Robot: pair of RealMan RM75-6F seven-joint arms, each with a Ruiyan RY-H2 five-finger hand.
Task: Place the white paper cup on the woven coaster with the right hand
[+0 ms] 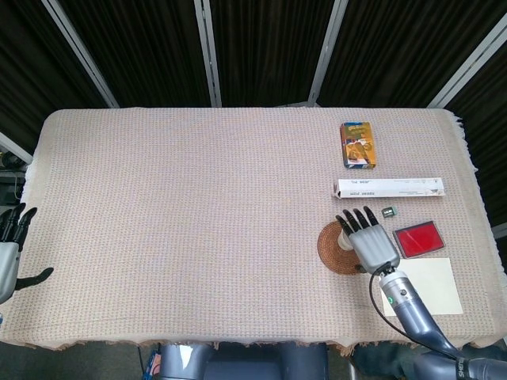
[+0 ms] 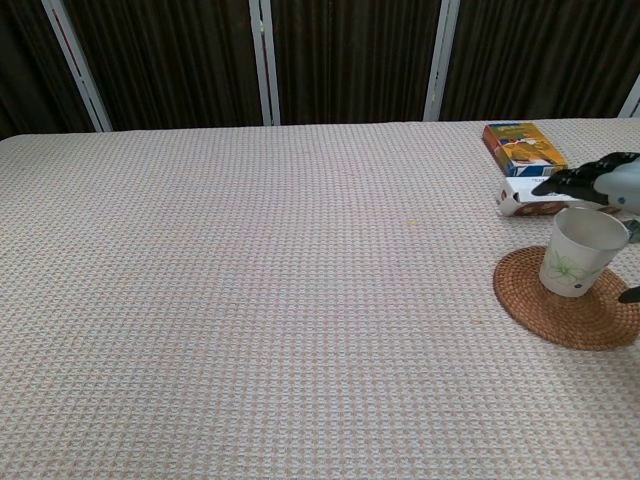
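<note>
The white paper cup (image 2: pixel 580 253), printed with a green leaf, stands upright on the round woven coaster (image 2: pixel 565 305) near the table's right side. My right hand (image 2: pixel 605 180) hovers just above and behind the cup's rim with its fingers stretched out, no longer wrapped around the cup. In the head view the right hand (image 1: pixel 371 241) covers most of the cup and the right part of the coaster (image 1: pixel 331 249). My left hand (image 1: pixel 9 249) hangs off the table's left edge, fingers apart and holding nothing.
An orange box (image 1: pixel 357 144) and a long white box (image 1: pixel 388 188) lie behind the coaster. A small dark item (image 1: pixel 389 211), a red card (image 1: pixel 417 238) and a cream sheet (image 1: pixel 424 285) lie to its right, near the table's edge.
</note>
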